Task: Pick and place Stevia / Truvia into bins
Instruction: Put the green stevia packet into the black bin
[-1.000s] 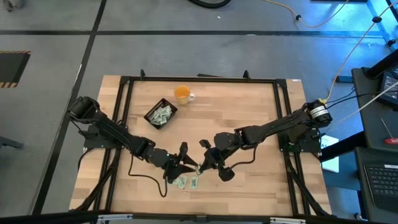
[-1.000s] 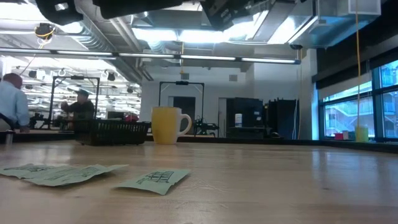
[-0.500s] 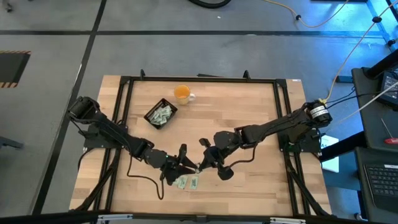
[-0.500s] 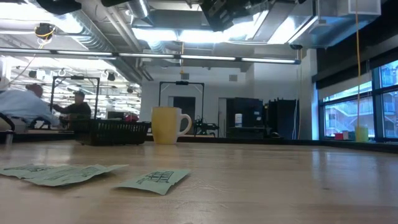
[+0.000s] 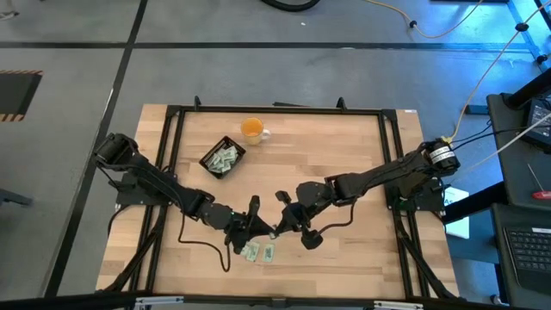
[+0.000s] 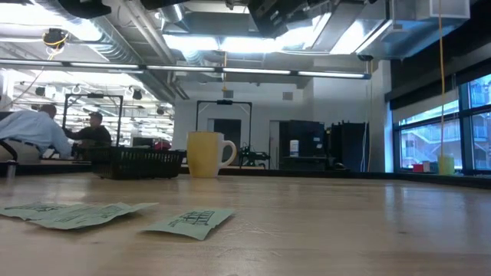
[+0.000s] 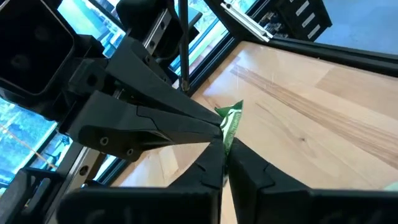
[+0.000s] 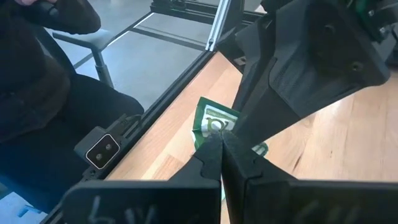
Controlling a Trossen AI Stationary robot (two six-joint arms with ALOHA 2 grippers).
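My overhead camera looks straight down on the whole table (image 5: 344, 172), while my low one sits at the tabletop and faces level across it past the yellow cup (image 6: 207, 154) into the room. Each wrist camera peers close along its own fingers, both catching one green sachet (image 7: 231, 122) beside the table's edge.

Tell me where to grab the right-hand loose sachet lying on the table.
The right-hand sachet lies flat on the table, so come straight down from above. In the low view its right end lifts slightly off the wood; set the jaws across that raised end. The left gripper and right gripper are both shut on another sachet.
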